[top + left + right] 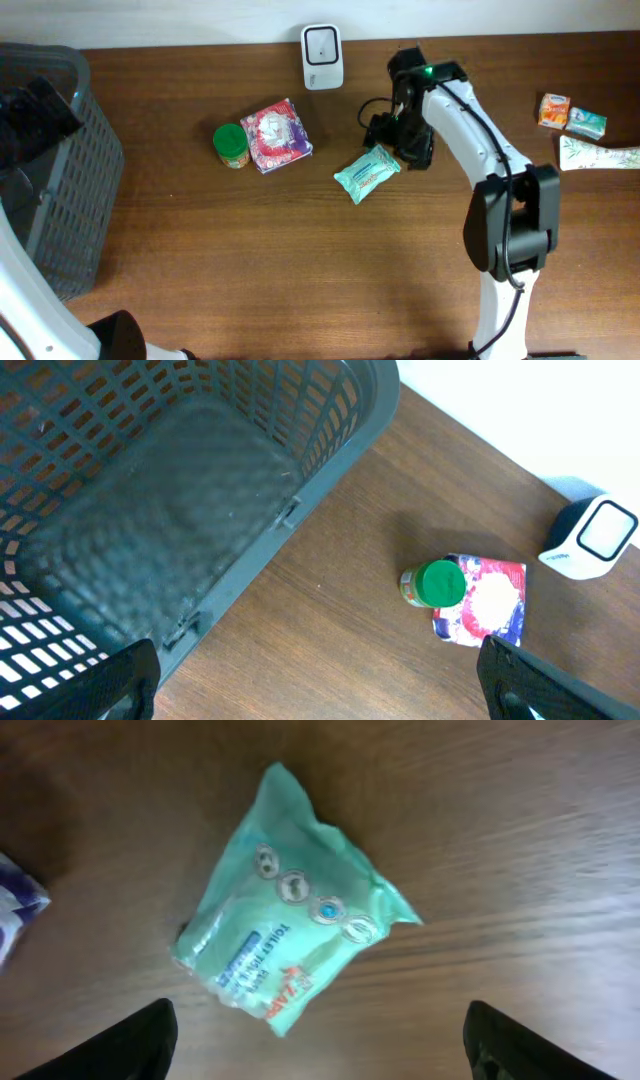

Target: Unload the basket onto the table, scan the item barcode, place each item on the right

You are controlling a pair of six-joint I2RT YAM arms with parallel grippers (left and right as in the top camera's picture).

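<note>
A teal wipes packet [367, 172] lies flat on the table, right of centre; in the right wrist view the packet [290, 935] sits just ahead of the fingers, untouched. My right gripper [397, 140] hovers right beside it, open, nothing between its fingers [130, 1045]. The white barcode scanner [322, 57] stands at the table's back edge, also seen as the scanner [592, 538] in the left wrist view. My left gripper [318, 685] is open and empty high above the basket, at the far left.
A grey plastic basket [60, 170] fills the left side. A green-lidded jar [231, 144] and a red-and-white pouch [277, 135] lie left of centre. Small orange and green boxes [572, 116] and a white tube [598, 156] sit at the far right.
</note>
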